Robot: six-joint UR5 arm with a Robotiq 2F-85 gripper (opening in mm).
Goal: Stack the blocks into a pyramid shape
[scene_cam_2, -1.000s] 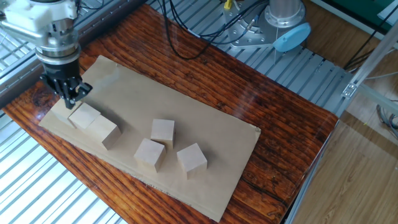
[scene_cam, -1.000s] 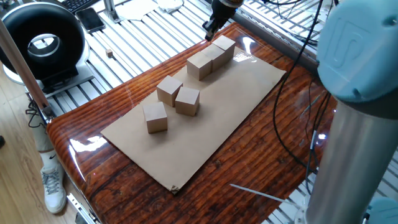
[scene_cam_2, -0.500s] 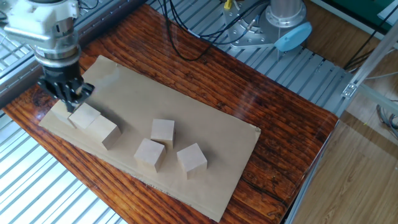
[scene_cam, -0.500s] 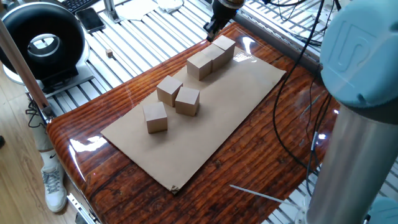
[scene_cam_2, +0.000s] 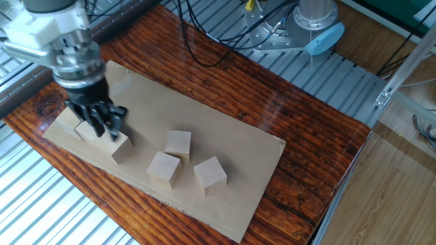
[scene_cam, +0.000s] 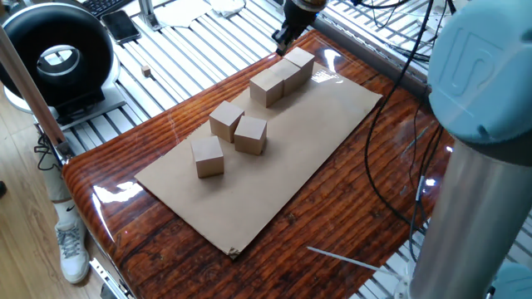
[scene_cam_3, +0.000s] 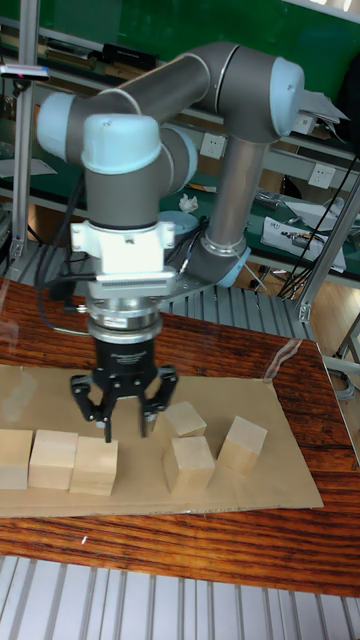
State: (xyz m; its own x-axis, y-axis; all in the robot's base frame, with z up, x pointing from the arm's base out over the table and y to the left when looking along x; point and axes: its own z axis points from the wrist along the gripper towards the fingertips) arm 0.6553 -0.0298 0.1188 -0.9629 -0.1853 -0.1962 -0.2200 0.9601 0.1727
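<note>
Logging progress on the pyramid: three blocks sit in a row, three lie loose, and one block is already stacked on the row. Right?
Not quite. No block is stacked yet: the tall fixed view shows the row of three blocks and the three loose blocks all lying on the cardboard sheet. The open tool hangs empty above the row.

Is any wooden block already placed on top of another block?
No, all six blocks rest directly on the cardboard sheet, none stacked.

Matt pale wooden blocks [scene_cam: 250, 134] lie on matt cardboard sheet [scene_cam: 299, 158] over glossy, varnished wood-grain table [scene_cam: 349, 216].
</note>
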